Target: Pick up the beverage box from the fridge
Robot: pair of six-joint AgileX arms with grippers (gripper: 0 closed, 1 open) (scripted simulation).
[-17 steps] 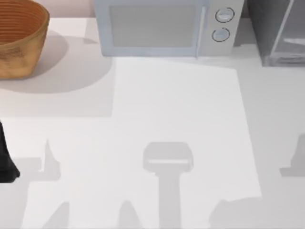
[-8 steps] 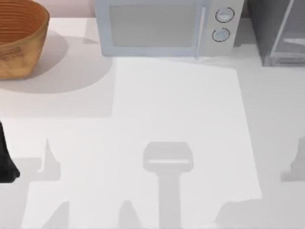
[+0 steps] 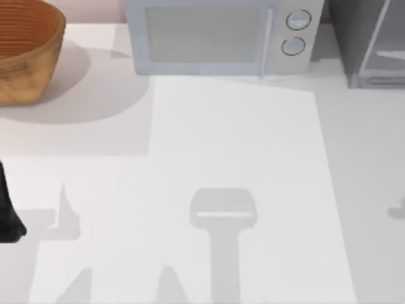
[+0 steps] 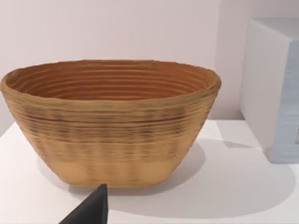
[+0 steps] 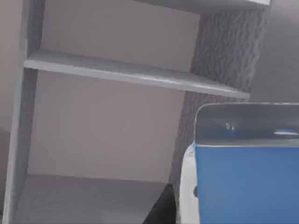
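Observation:
The fridge (image 3: 370, 44) stands at the table's back right, dark grey with a pale frame. The right wrist view looks into the fridge (image 5: 93, 126), with a grey shelf across it and a bare floor below. The beverage box (image 5: 247, 186), blue with a white end face, looms very close at one side of that view. A black part of my right gripper (image 5: 161, 207) shows just beside the box's white end; whether it touches is unclear. My left arm (image 3: 7, 215) is parked at the table's left edge, and my left gripper (image 4: 91, 211) faces the basket.
A woven brown basket (image 3: 22, 47) sits at the back left. A pale blue-white microwave (image 3: 215, 35) with two round knobs stands at the back middle, between the basket and the fridge. Arm and camera shadows lie on the white tabletop (image 3: 240, 139).
The right arm's shadow at the table's right edge has slid further right and shrunk. The left arm has stayed where it was.

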